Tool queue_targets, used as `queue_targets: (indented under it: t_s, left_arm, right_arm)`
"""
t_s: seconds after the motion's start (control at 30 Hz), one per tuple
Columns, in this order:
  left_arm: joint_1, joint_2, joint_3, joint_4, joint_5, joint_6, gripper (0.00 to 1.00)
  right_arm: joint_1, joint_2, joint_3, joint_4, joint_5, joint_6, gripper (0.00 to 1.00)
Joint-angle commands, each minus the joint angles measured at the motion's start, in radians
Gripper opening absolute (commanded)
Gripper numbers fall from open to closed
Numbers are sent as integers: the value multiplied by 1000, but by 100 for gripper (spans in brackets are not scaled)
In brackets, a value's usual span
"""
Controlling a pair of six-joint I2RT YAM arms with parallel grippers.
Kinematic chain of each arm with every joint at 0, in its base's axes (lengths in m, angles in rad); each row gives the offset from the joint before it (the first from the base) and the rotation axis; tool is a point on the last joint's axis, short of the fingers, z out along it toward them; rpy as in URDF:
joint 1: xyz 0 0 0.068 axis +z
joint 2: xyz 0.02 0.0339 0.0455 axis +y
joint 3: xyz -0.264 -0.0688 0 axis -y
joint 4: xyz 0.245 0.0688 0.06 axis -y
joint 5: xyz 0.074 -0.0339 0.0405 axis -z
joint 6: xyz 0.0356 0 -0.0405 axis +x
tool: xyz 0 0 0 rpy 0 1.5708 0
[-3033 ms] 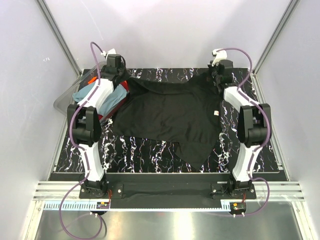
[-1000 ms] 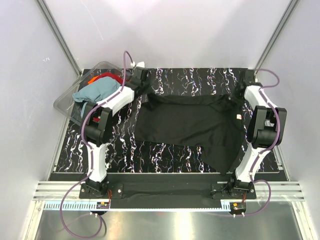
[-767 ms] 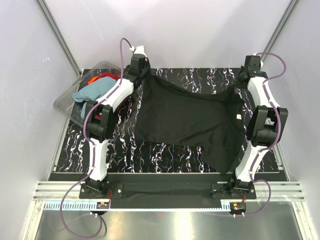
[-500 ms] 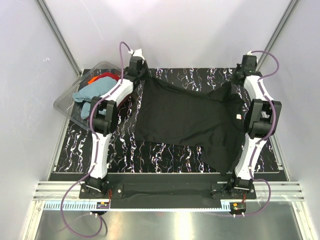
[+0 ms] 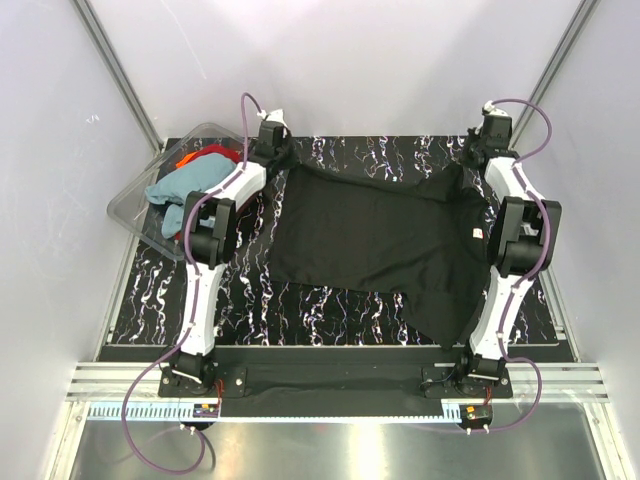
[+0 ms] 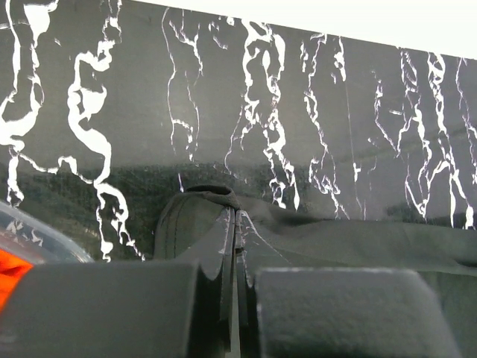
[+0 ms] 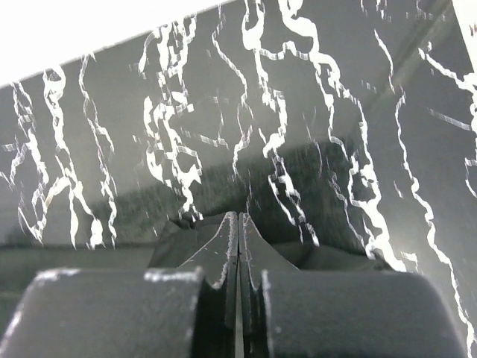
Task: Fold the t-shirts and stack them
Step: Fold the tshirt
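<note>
**A:** What's changed?

**B:** Both arms have drawn the far edge of the black shirt (image 5: 380, 235) back toward the rear of the tabletop (image 5: 300, 305). A second ago it sagged nearer the middle; now it runs taut between them.

**A:** The hands?

**B:** The left hand (image 6: 235, 221) and right hand (image 7: 238, 224) are each pinched fully shut on a fold of that edge, one at each far corner.

**A:** Meaning?

**B:** I'd judge the spreading is almost done. The near hem still lies crumpled toward the right, so folding hasn't begun. The teal shirt (image 5: 185, 183) and red shirt (image 5: 205, 155) wait in the tub (image 5: 128, 215) on the left.

**A:** And the surroundings?

**B:** The tabletop is black marble with white veins. Around it are pale walls (image 5: 330, 60) and metal posts (image 5: 115, 70).
</note>
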Motion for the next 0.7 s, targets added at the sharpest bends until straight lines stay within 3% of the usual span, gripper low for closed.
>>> queue_targets:
  t_s: [0.0, 0.37, 0.67]
  left_arm:
    - [10, -115, -39, 36, 45, -6, 0]
    - [8, -249, -235, -30, 58, 8, 0]
    - [7, -357, -434, -33, 53, -34, 0]
  right_arm:
    - [5, -146, -91, 58, -9, -51, 0]
    - [5, -425, -411, 16, 8, 118, 0]
    - [4, -501, -578, -63, 74, 214, 0]
